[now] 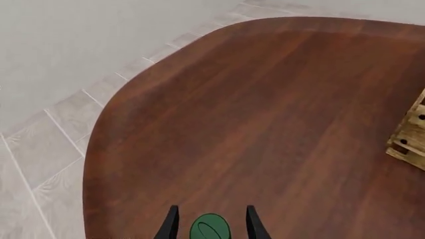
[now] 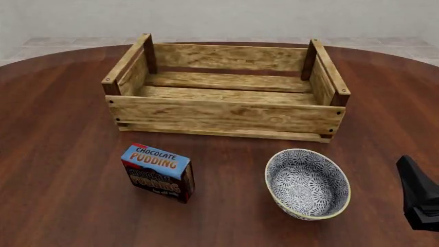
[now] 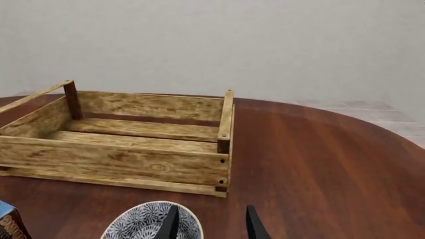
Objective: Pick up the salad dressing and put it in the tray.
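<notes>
left gripper [image 1: 210,225]: fingers on both sides of the green-topped salad dressing [image 1: 210,229], seen only in its wrist view | right gripper [image 3: 210,224]: narrow gap, holds nothing, right of bowl [image 2: 307,183] | tray [image 2: 226,116]: far middle, nothing inside

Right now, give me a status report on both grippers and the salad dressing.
Left gripper astride the green bottle top, grip unconfirmed. Right gripper holds nothing, to the right of the bowl. Tray has nothing in it. Pudding box in front of the tray.
</notes>
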You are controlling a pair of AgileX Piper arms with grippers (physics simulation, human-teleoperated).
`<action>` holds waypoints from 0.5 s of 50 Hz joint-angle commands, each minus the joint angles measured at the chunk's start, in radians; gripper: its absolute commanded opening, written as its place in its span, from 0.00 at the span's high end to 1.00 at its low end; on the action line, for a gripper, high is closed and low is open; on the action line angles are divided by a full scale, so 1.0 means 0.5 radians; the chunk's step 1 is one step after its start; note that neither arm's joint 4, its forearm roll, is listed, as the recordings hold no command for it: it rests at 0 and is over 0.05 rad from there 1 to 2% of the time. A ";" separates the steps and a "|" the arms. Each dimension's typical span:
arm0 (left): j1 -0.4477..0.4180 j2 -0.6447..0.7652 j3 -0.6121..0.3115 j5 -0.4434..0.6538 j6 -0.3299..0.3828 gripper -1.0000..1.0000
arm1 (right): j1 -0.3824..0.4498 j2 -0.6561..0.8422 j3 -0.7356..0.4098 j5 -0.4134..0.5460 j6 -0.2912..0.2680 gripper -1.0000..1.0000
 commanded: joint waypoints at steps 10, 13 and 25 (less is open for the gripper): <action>0.039 0.298 0.051 -0.213 0.015 0.00 | -0.006 -0.007 0.000 0.008 -0.007 0.00; 0.038 0.283 0.051 -0.181 0.031 0.00 | -0.009 -0.010 0.001 0.011 -0.007 0.00; 0.012 0.215 0.051 -0.015 0.049 0.00 | -0.009 -0.016 -0.002 0.016 -0.012 0.00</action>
